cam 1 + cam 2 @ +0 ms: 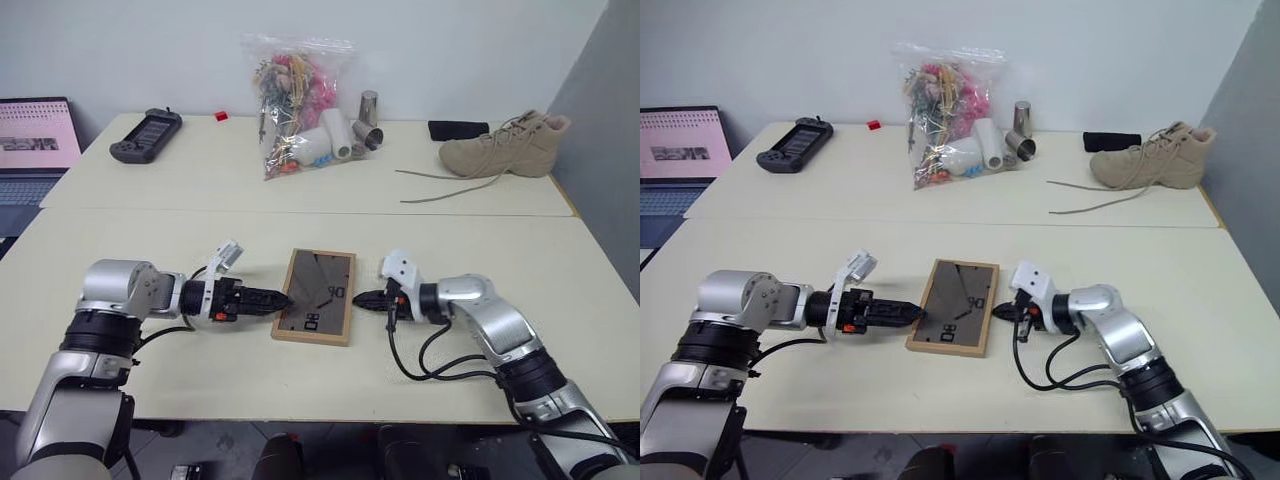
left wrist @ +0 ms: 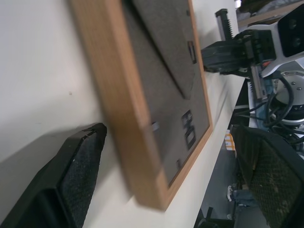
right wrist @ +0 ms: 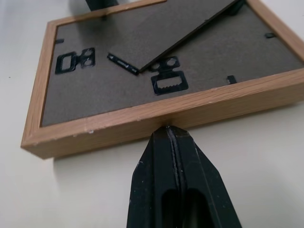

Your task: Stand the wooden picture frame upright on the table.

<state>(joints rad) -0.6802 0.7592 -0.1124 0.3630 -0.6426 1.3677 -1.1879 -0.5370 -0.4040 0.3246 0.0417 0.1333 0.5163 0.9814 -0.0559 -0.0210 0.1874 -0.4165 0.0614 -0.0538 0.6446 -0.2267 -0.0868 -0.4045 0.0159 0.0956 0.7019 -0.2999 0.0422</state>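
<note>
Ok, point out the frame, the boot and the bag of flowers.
frame [image 1: 316,296], left eye view, on its dark back panel.
boot [image 1: 505,148], left eye view, on the tan side of the upper.
bag of flowers [image 1: 945,110], right eye view, on the clear plastic over the flowers.

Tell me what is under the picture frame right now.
The picture frame lies flat, back side up, directly on the table. Its dark backing and stand flap show; the picture side faces down, hidden.

No text, label, brand or number can be read on anything here.
</note>
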